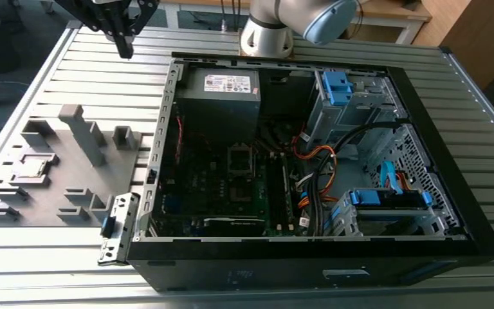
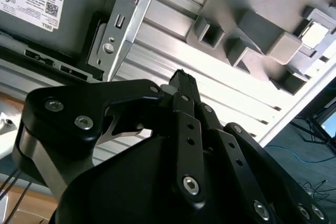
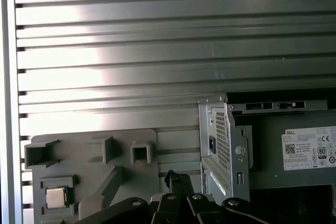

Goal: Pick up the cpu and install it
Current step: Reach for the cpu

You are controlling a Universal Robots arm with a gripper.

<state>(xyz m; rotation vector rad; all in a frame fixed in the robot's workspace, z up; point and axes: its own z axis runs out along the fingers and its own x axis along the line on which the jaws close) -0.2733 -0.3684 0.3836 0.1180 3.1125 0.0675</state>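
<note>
The cpu is a small pale square chip lying in a recess of the grey plastic fixture, at the exterior view's left of the open black computer case. Both wrist views show it too, as a silvery square in its pocket: cpu, cpu. My gripper hangs high over the slatted table behind the fixture, well away from the chip. Its black fingers are pressed together with nothing between them. The motherboard's socket lies inside the case.
Tall grey blocks stand up from the fixture near the cpu. Inside the case are a power supply, orange and black cables and blue drive bays. The arm's base stands behind the case.
</note>
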